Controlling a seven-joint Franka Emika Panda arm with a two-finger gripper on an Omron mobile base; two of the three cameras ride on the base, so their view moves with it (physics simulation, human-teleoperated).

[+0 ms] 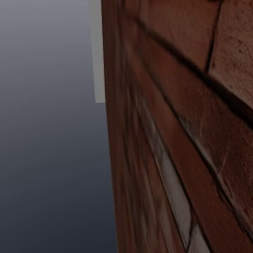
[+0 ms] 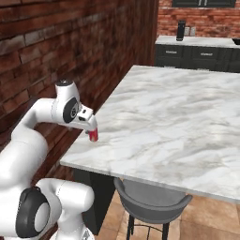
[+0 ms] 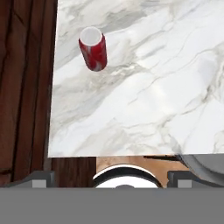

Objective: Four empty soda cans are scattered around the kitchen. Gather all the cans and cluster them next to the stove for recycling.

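Gripper (image 3: pixel 112 177) fingers spread wide, empty; soda can (image 3: pixel 93 48) upright on marble counter (image 3: pixel 144 87), ahead, slightly left.

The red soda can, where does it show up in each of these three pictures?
Left base view: a brick wall close up; I find no can.
Right base view: the soda can peeks out below the arm's hand, at the near left corner of the marble counter.
Hand view: the can stands upright at upper left, near the counter's edge.
Shared landmark: the marble counter.
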